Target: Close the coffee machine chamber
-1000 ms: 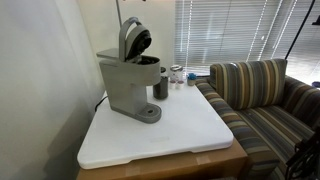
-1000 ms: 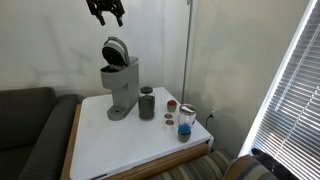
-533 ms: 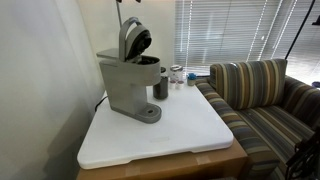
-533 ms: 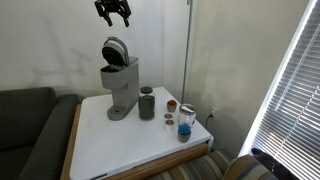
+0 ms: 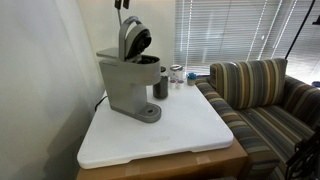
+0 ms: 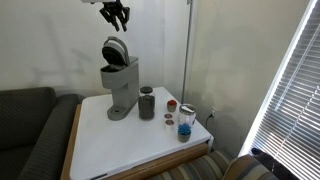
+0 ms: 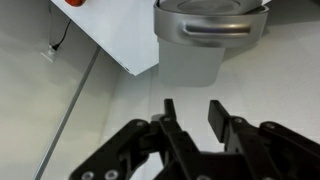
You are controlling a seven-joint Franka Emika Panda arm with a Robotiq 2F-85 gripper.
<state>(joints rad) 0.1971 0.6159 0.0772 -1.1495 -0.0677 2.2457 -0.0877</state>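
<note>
A grey coffee machine (image 5: 128,88) (image 6: 118,92) stands at the back of the white table (image 5: 165,135), and its chamber lid (image 5: 134,40) (image 6: 115,50) is tilted up and open. My gripper (image 6: 118,17) hangs in the air above the lid, apart from it, and only its tip (image 5: 122,4) shows at the frame's top edge. In the wrist view the machine's lid (image 7: 210,22) lies below the gripper (image 7: 192,105). The two fingers stand partly closed, with a narrow gap between them and nothing in it.
A dark jar (image 6: 147,103) (image 5: 160,86) stands beside the machine. Small jars (image 6: 186,120) and a red lid (image 6: 171,104) sit near the table's edge. A striped couch (image 5: 262,95) and window blinds are on one side, a wall (image 5: 40,70) and a dark sofa (image 6: 30,130) on the other.
The jaws have narrowed from wide open to partly closed. The gripper has shifted slightly above the lid. The machine and its lid have not moved.
</note>
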